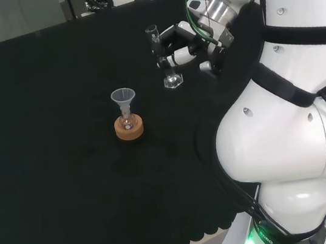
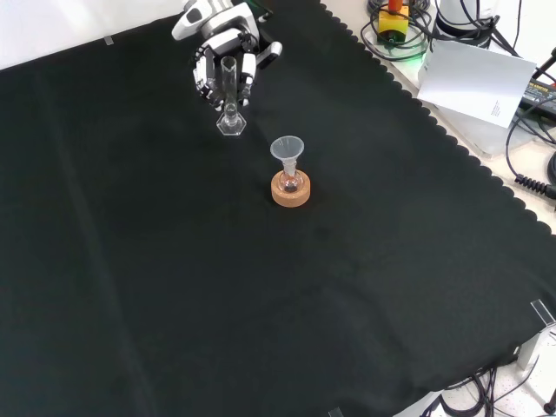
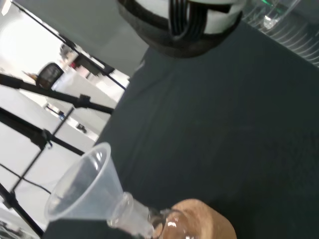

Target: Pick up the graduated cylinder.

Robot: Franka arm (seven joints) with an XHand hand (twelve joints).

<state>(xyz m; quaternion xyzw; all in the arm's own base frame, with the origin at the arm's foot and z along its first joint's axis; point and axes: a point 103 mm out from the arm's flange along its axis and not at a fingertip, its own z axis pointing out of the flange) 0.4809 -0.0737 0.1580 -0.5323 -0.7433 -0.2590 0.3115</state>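
Closest to the wrist camera stands a clear funnel (image 3: 84,186) set in the neck of a small flask (image 3: 172,226), which rests on a cork ring (image 3: 209,219). From the front view this set stands just short of the middle of the desk (image 2: 130,261), toward its far side.

Just beyond it, near the far edge of the desk in the front view, the graduated cylinder (image 2: 229,100) is held upright in the air, its clear foot off the cloth. Behind it the robot hand (image 2: 221,56) has its fingers (image 2: 247,69) curled about the tube; in the head view the fingers reach the tube about halfway up. They look to be touching the glass, so I judge the grasp to be closed, and the lift already begun.

What the next move calls for, as I judge it, is a settled hold on the tube, keeping the cylinder upright so that it does not swing or slip.

Room is plentiful. Bare black cloth spreads wide toward the near and left edges in the front view. Only the funnel stands close, apart from the cylinder, so a sideways sweep toward it would be the risk. Cables and papers (image 2: 473,78) lie off the desk past its scalloped right edge.
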